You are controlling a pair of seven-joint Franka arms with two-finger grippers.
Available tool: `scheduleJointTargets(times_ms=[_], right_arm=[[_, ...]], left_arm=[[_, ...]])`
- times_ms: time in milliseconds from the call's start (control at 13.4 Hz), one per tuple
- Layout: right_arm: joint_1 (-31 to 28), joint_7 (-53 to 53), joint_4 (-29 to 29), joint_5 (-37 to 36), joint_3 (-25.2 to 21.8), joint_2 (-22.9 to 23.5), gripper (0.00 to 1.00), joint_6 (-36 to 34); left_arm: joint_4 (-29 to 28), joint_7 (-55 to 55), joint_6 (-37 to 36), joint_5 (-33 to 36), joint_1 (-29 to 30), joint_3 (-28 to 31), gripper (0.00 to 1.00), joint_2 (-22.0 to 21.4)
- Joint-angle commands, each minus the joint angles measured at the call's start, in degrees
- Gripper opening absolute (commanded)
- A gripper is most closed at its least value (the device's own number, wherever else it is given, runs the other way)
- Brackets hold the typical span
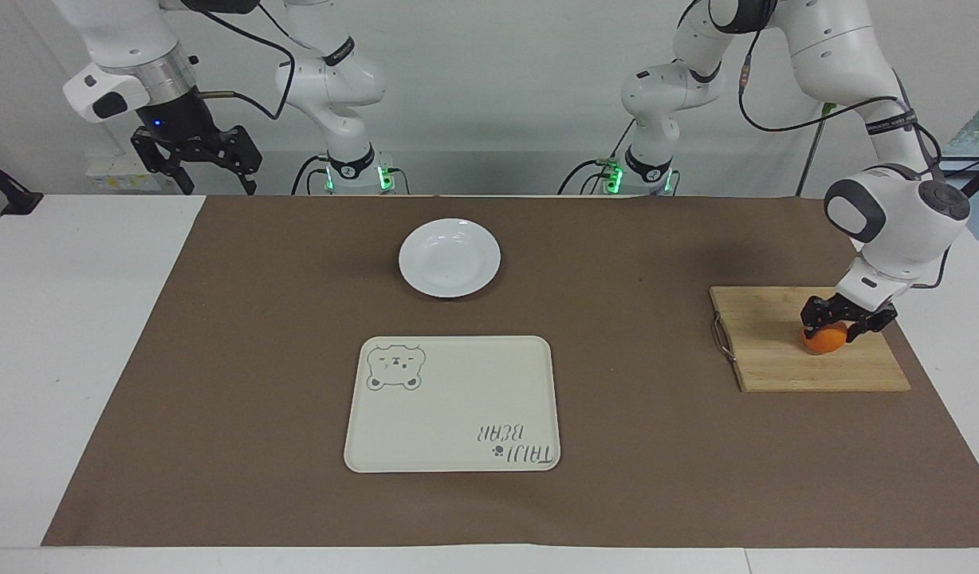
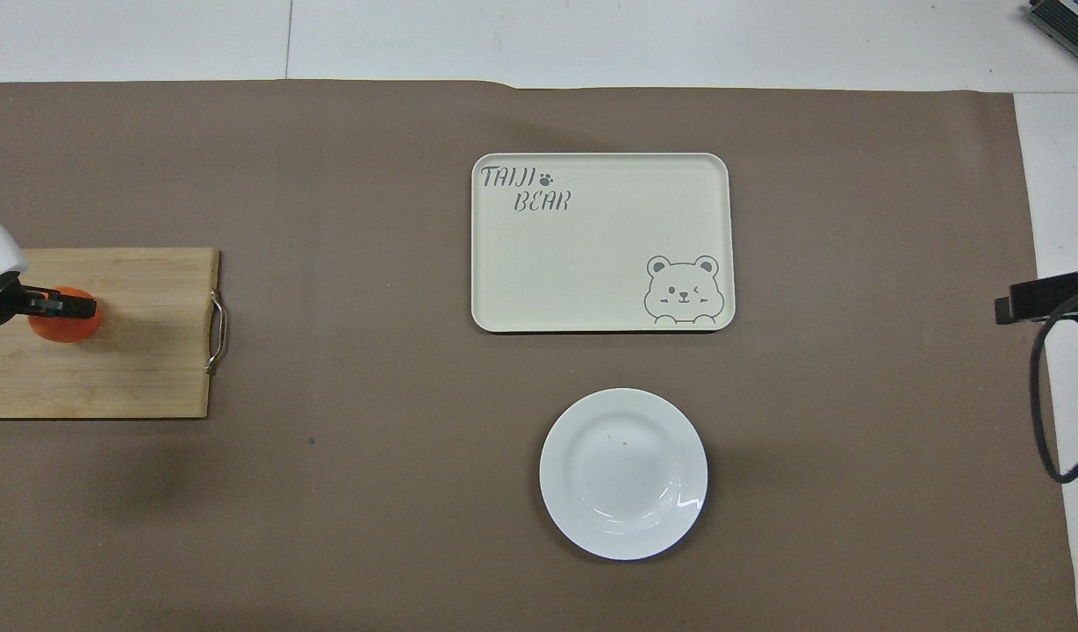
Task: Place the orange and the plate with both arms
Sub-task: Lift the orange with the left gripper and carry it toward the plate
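Note:
The orange (image 1: 824, 343) rests on a wooden cutting board (image 1: 776, 359) at the left arm's end of the table. My left gripper (image 1: 836, 329) is down on it, fingers shut around its sides. In the overhead view the left gripper (image 2: 43, 305) covers part of the orange (image 2: 65, 327). The white plate (image 1: 450, 257) lies empty on the brown mat, nearer to the robots than the tray; it also shows in the overhead view (image 2: 622, 474). My right gripper (image 1: 210, 183) waits open and empty, raised over the right arm's end of the table.
A cream rectangular tray with a bear drawing (image 1: 453, 403) lies mid-table, farther from the robots than the plate. The cutting board has a metal handle (image 1: 721, 339) on its edge toward the table's middle. A brown mat (image 1: 633, 446) covers most of the table.

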Motion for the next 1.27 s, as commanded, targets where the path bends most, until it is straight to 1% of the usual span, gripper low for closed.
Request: scheduleJointTargets(times_ms=[0, 224, 373, 522, 821, 1119, 1194], right_arm=[[-0.22, -1.35, -0.91, 0.35, 0.06, -1.04, 1.0, -0.37], [-0.22, -1.35, -0.91, 0.35, 0.06, -1.04, 1.0, -0.37], [-0.22, -1.35, -0.91, 0.35, 0.06, -1.04, 1.0, -0.37], [-0.22, -1.35, -0.91, 0.35, 0.06, -1.04, 1.0, -0.37], [-0.22, -1.35, -1.0, 0.35, 0.06, -1.04, 1.0, -0.37], [-0.22, -1.35, -0.91, 0.35, 0.06, -1.04, 1.0, -0.37], [-0.22, -1.35, -1.0, 0.35, 0.06, -1.04, 1.0, -0.37]], left_arm=[[0.52, -0.38, -0.04, -0.67, -2.16, -0.47, 0.0, -2.63], [0.61, -2.83, -0.3, -0.67, -8.3, -0.47, 0.0, -6.32], [0.79, -10.79, -1.35, -0.67, -14.53, -0.47, 0.0, -7.56], [0.79, -20.64, -2.4, -0.67, -22.27, -0.47, 0.0, -7.66], [0.53, -34.63, -4.26, -0.67, -34.92, -0.56, 0.0, -7.74], [0.53, -46.32, -2.5, -0.67, -46.88, -0.74, 0.0, -6.25], [0.53, -48.87, -1.11, -0.76, -49.78, -0.74, 0.0, -5.03]])
